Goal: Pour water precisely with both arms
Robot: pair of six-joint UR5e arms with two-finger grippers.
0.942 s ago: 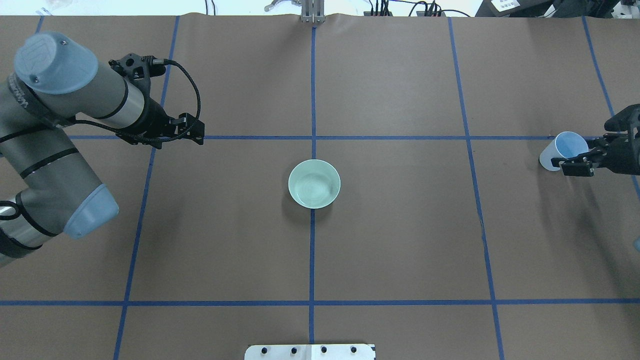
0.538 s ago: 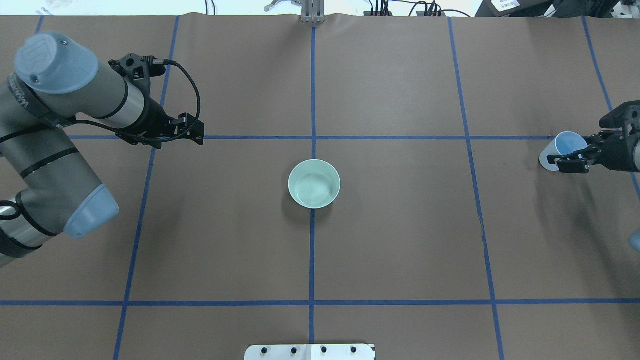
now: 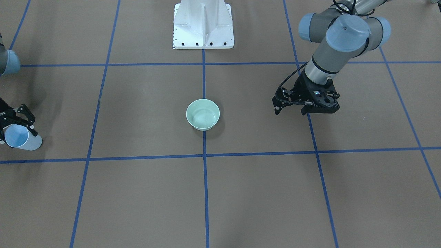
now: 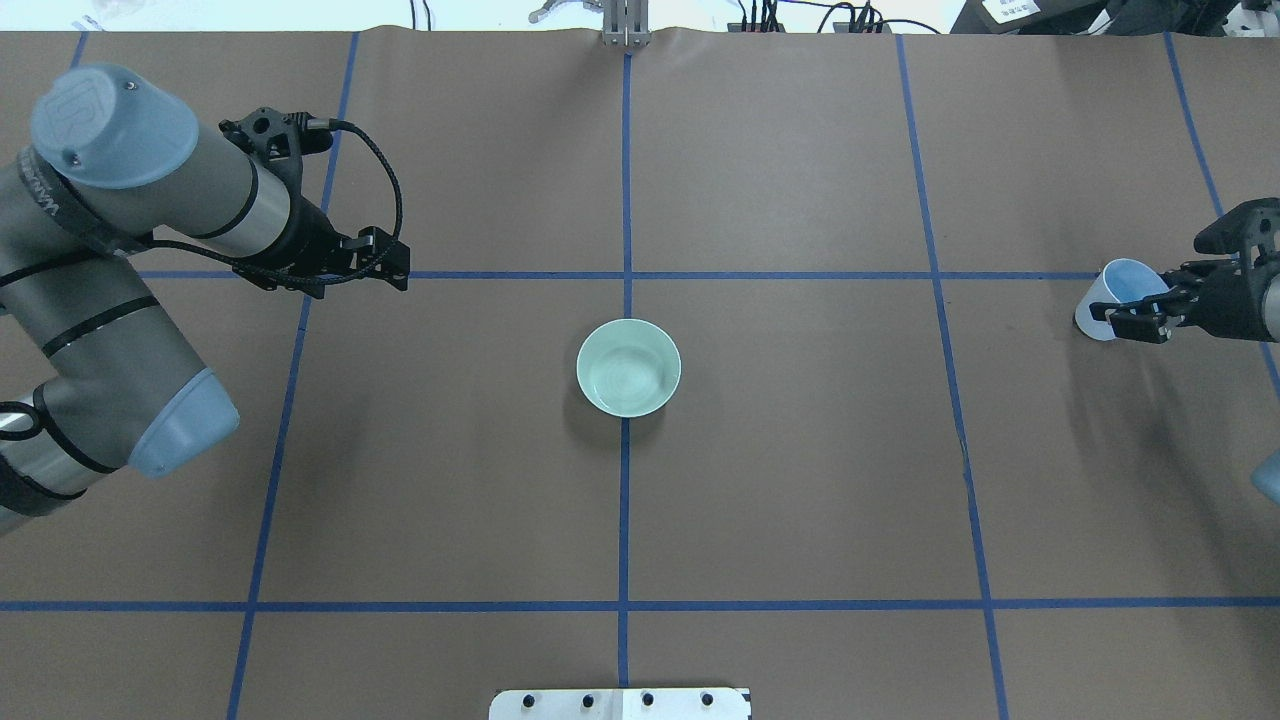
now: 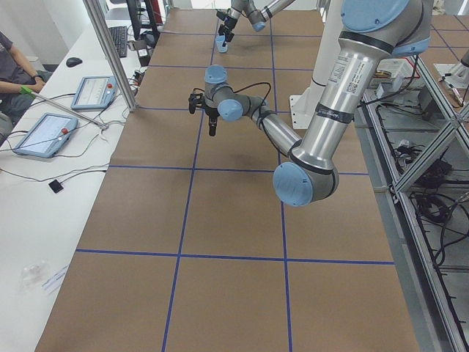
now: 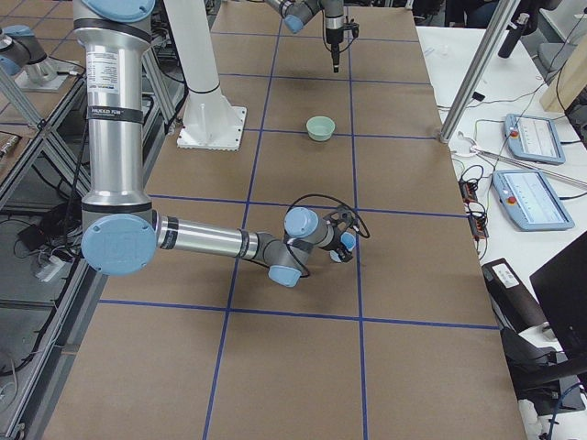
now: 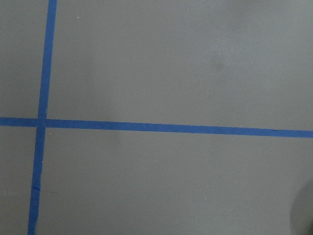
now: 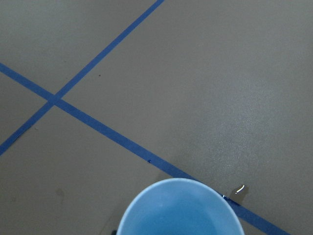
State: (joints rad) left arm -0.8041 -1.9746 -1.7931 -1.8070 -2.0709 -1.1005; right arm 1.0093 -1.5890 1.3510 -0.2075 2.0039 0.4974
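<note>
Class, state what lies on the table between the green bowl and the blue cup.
Nothing but bare brown paper, crossed by one blue tape line, lies between the bowl and the cup; the overhead view shows it.

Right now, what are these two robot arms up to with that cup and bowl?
The right arm's hand is at a light blue cup near the far right of the table, with a finger on either side of it. I can't tell if it has actually gripped the cup. The left arm's hand holds nothing and hovers above bare table. A pale green bowl sits in the middle between them, untouched. Nothing is being poured at this moment.
</note>
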